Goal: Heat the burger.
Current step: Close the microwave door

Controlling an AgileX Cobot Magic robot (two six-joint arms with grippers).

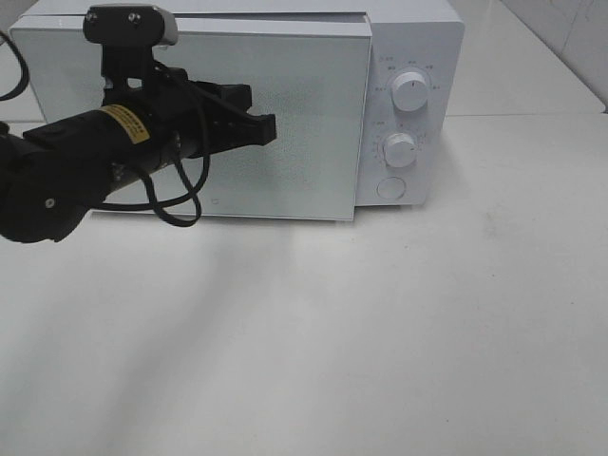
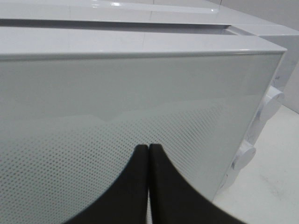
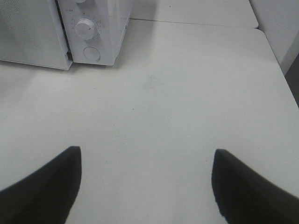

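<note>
The left claw [image 2: 148, 147] is clenched with nothing between its fingers, close before the white door [image 1: 285, 114] of the microwave [image 1: 418, 38]. The right claw [image 3: 145, 150] is released wide above the counter [image 3: 187, 93]. No view shows where the burger is.

- Table [image 1: 380, 323]: white, smooth, matte top; it fills the near and right parts of the exterior high view.
- A thin seam line crosses the surface to the right of the microwave.
- A few faint small specks show on the top in the right wrist view.
- Microwave [image 1: 418, 38]: white, stands directly on the table at its far side, door facing the near side.
- Control panel on its right end: upper knob [image 1: 410, 90], lower knob [image 1: 400, 149], round button [image 1: 390, 188] below them.
</note>
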